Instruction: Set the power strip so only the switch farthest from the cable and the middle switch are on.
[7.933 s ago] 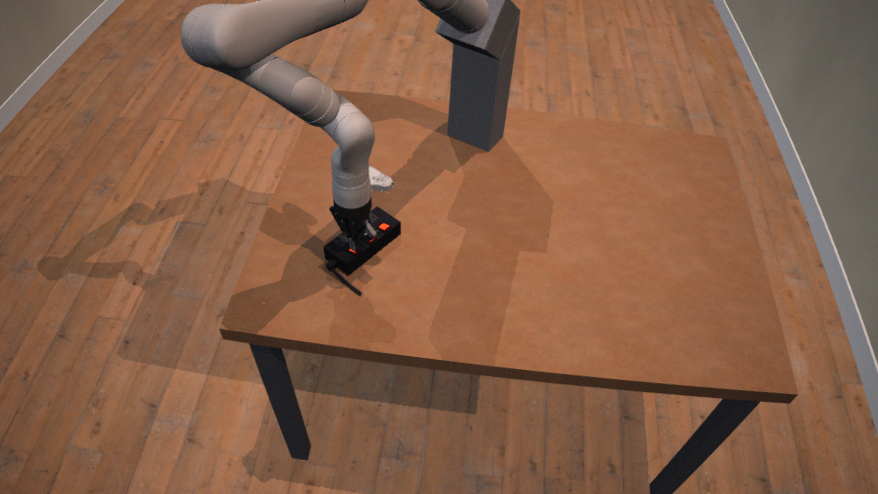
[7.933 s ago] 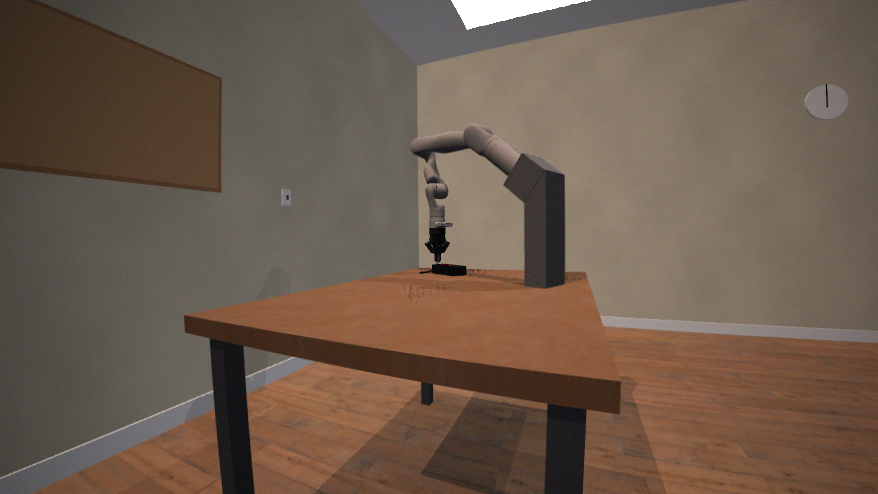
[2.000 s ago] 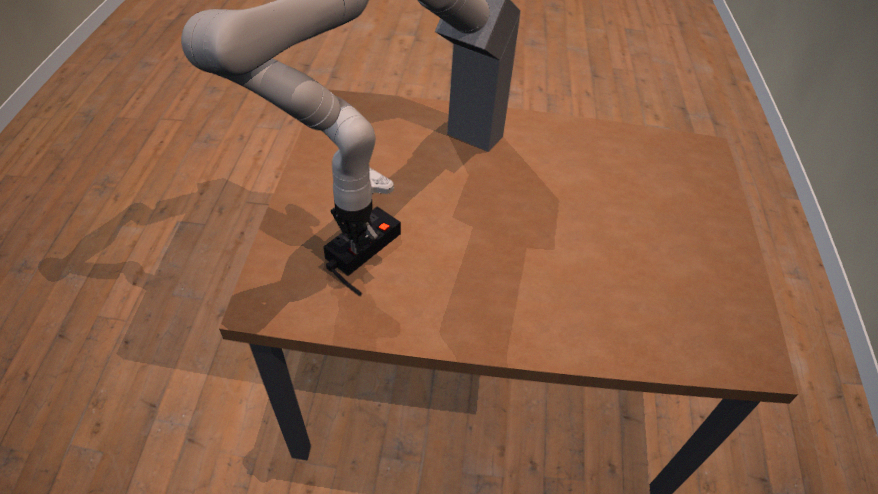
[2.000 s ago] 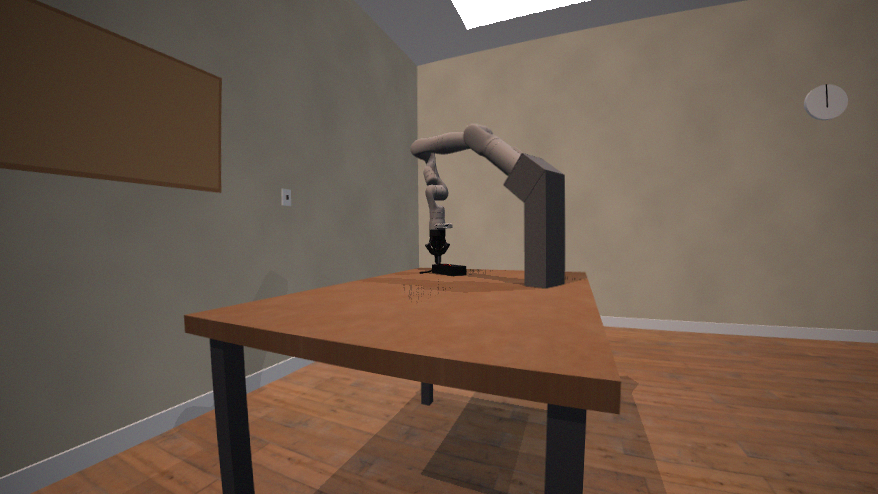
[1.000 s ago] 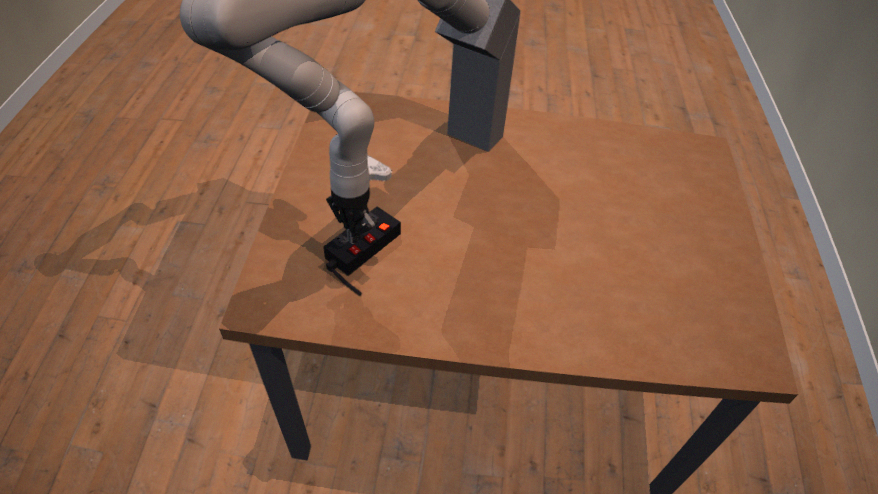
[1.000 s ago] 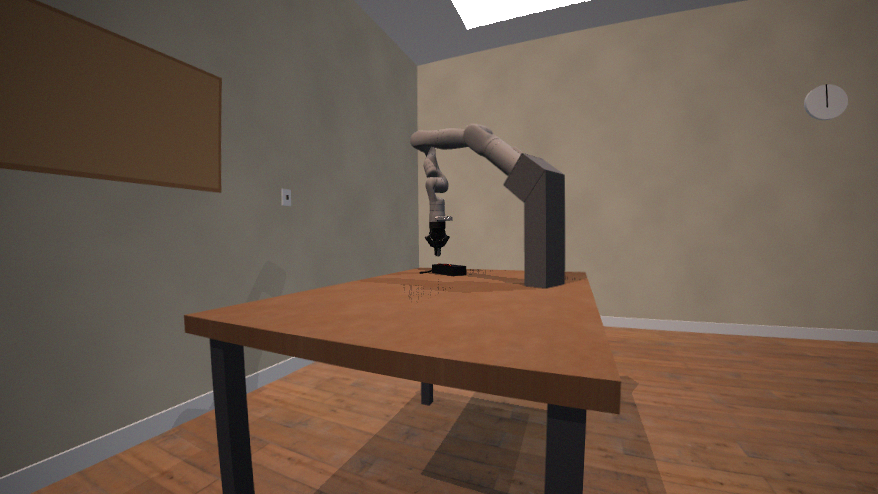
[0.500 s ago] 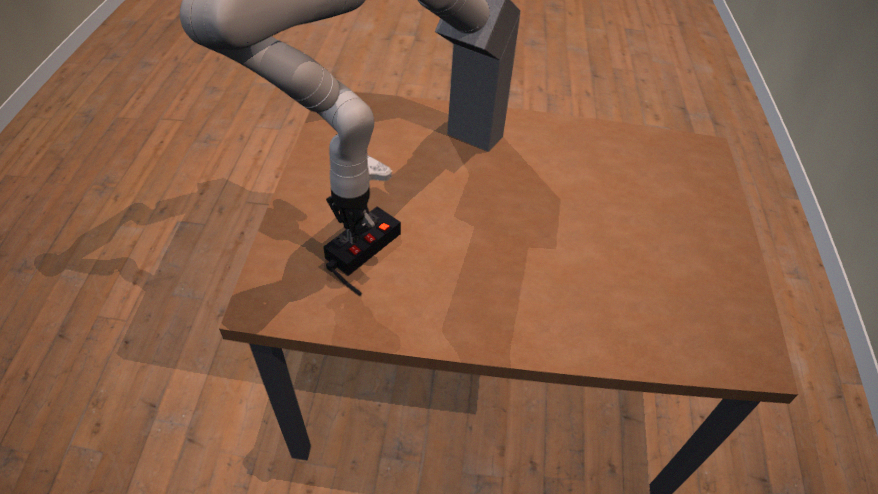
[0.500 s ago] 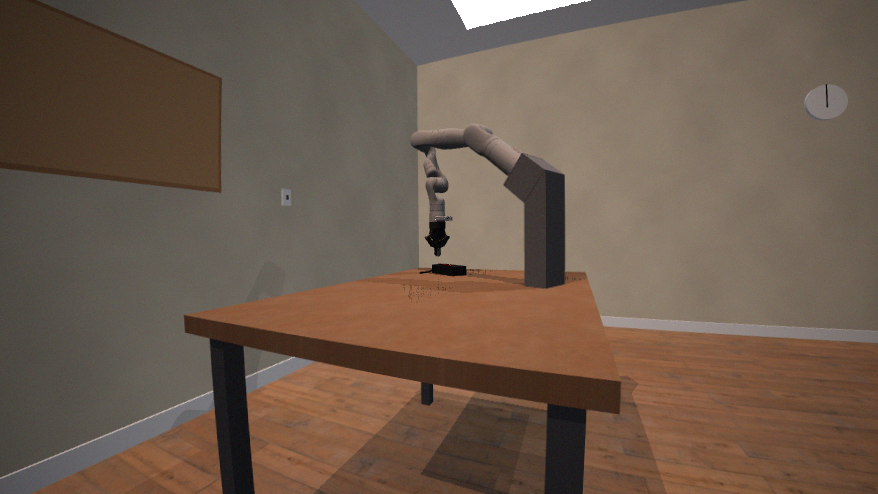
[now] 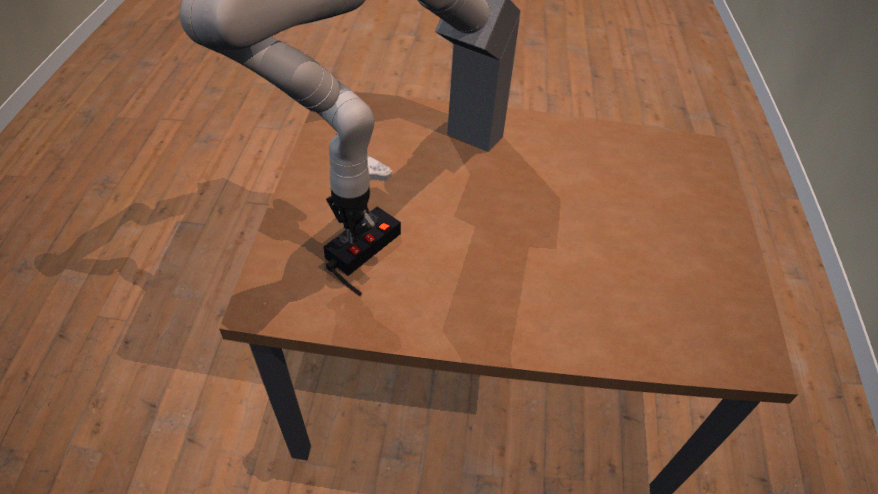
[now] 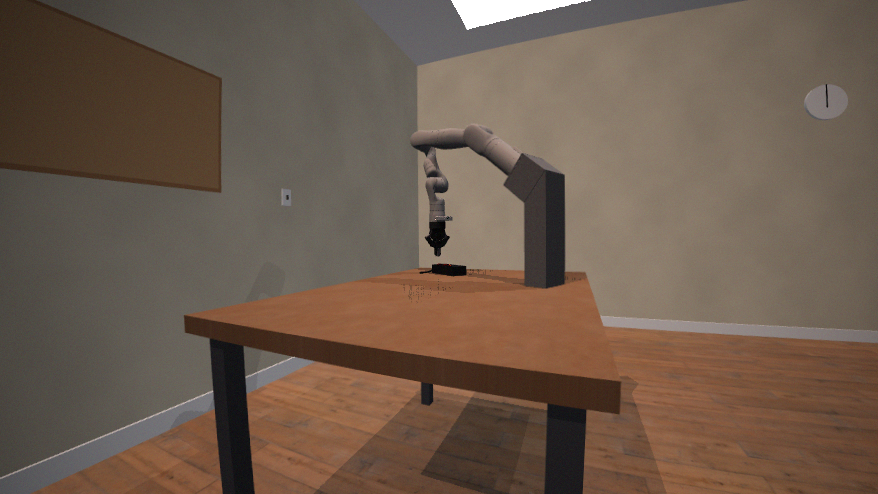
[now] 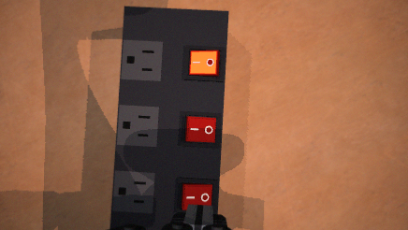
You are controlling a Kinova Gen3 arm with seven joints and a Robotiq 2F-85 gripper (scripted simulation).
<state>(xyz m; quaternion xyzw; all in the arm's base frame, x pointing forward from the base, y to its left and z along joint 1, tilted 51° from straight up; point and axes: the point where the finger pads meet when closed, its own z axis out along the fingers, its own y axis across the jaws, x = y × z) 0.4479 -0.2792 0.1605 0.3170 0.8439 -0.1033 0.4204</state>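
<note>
A black power strip [image 9: 343,251] [image 10: 449,268] [image 11: 168,93] lies flat and the right way up on the table [image 9: 613,245], near its left edge. Its cable [image 9: 345,280] leaves the near-left end. The switch farthest from the cable [image 9: 383,226] [image 11: 204,62] glows bright orange. The middle switch [image 9: 369,237] [image 11: 201,129] and the switch nearest the cable [image 9: 354,249] [image 11: 196,196] are dark red. My gripper [image 9: 349,232] [image 10: 437,250] [image 11: 198,220] is shut on nothing. It points straight down and hovers a little above the strip, over the end nearest the cable.
The arm's dark pedestal [image 9: 478,92] [image 10: 543,233] stands at the back of the table. A small white object [image 9: 379,165] is mounted on the arm's wrist. The table's left edge [image 9: 245,288] is close to the strip.
</note>
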